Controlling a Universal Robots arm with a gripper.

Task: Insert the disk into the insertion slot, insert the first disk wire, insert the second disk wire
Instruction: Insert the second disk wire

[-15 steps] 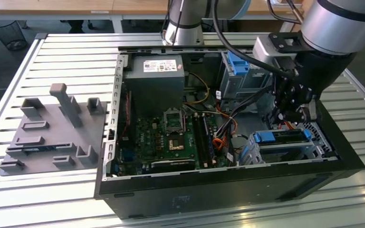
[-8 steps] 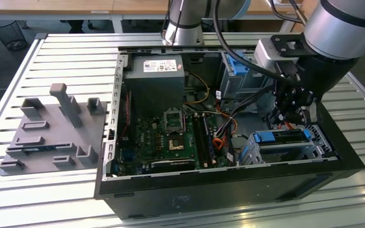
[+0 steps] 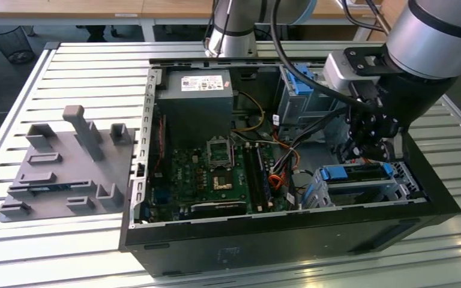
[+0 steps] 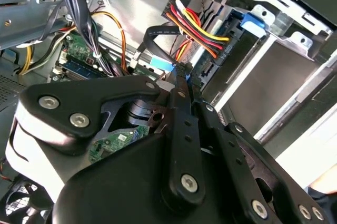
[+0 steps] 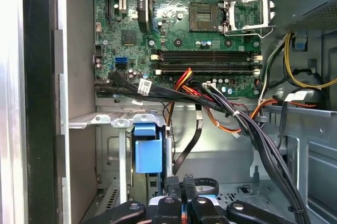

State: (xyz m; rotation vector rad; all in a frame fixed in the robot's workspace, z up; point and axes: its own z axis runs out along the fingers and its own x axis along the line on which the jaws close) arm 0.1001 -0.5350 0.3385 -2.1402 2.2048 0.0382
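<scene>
The disk sits inside the insertion slot [image 3: 367, 191] at the case's front corner on the exterior view's right, its blue carrier [image 3: 355, 173] showing at the top. My gripper [image 3: 372, 157] hangs just above that end. In both wrist views the fingers [image 4: 181, 103] stand together, shut on the blue-tipped plug of a flat black disk wire [image 4: 158, 33] right beside the disk's end. That wire [image 5: 192, 145] loops down to the gripper [image 5: 181, 197]. A black plug with red, yellow and black wires [image 4: 224, 50] sits against the disk's end. The carrier's blue tab [image 5: 148, 147] lies close by.
The open case [image 3: 295, 228] holds the motherboard [image 3: 214, 171], a grey power supply [image 3: 194, 99] and a taller cage with a blue bracket [image 3: 299, 84]. Bundled black cables [image 5: 263, 139] cross near the gripper. A grey fixture plate [image 3: 62, 168] lies on the slatted table at the exterior view's left.
</scene>
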